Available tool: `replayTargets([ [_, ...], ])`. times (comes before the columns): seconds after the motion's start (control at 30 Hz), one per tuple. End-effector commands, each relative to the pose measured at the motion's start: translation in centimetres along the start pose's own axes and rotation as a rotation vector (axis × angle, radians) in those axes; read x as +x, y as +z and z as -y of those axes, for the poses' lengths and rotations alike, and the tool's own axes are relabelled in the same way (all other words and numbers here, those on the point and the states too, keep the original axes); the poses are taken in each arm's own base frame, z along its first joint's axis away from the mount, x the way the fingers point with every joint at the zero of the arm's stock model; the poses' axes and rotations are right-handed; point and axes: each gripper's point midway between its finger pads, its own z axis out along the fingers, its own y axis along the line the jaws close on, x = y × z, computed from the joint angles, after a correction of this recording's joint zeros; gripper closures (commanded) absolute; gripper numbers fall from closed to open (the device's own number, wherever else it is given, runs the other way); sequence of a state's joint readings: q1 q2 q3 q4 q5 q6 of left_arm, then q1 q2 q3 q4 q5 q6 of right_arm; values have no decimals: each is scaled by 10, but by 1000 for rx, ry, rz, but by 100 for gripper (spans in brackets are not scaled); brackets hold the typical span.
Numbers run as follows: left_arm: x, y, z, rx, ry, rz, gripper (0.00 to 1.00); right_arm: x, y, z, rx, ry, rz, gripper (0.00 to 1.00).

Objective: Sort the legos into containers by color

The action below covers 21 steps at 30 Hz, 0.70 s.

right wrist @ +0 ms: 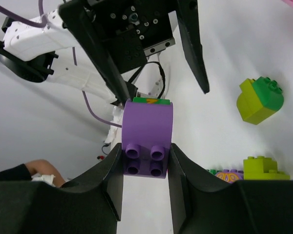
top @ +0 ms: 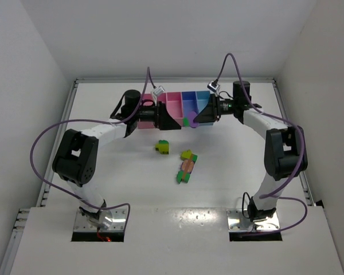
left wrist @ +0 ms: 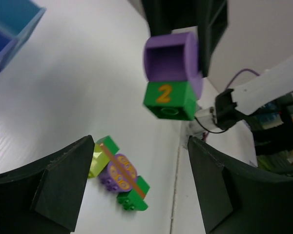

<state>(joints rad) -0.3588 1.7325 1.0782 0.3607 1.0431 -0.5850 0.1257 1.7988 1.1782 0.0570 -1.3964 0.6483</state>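
Top view: L and R arms meet in upper centre of frame, in front of the row of trays (top: 174,103) (glossy plastic, shallow, rectangular; pink, purple-blue, light blue compartments). Left gripper (top: 180,121) and right gripper (top: 196,119) point at each other w/ a purple brick (top: 190,120) between them, above the matte white table (top: 103,172). Loose legos sit mid-frame: a yellow-green/green one (top: 163,147), and just right of it and lower a cluster (top: 187,166) of yellow-green, salmon and green pcs touching in a slanted line.

Left wrist view: own dark fingers (left wrist: 63,180) at bottom corners, wide apart, nothing between them. Upper centre: purple brick (left wrist: 172,61), rounded on one side, hollow underside facing cam, w/ a green brick (left wrist: 168,100) stuck to it, orange "2" printed on its face; both gripped by the black jaws at top. Lower centre on table: studded green, yellow-green and purple pcs (left wrist: 119,173). Blue tray corner, upper left.

Right wrist view: own jaws at bottom clamped on the purple brick (right wrist: 146,141), smooth, arched top, four round studs facing cam; green edge shows just beyond it. Opposite gripper at top, fingers spread. Right side: a rounded green/yellow-green lego (right wrist: 260,100); lower right, a yellow-green block (right wrist: 263,168).
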Motion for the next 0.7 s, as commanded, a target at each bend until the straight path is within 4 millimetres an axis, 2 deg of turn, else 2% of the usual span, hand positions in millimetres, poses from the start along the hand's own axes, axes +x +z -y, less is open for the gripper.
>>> replayTargets([
  [0.0, -33, -6, 53, 179, 112, 43, 17, -1, 5, -21, -62, -102, -33, 100],
  [0.27, -37, -4, 62, 211, 96, 46, 18, -4, 15, -31, -81, -134, -55, 100],
  [0.4, -39, -3, 61, 213, 104, 49, 24, -2, 23, -33, -93, -137, -73, 100],
  [0.53, -37, -2, 58, 211, 86, 45, 43, -5, 23, -35, -94, -155, -71, 100],
  [0.67, -35, -2, 59, 216, 76, 33, 57, -10, 23, -36, -96, -164, -69, 100],
])
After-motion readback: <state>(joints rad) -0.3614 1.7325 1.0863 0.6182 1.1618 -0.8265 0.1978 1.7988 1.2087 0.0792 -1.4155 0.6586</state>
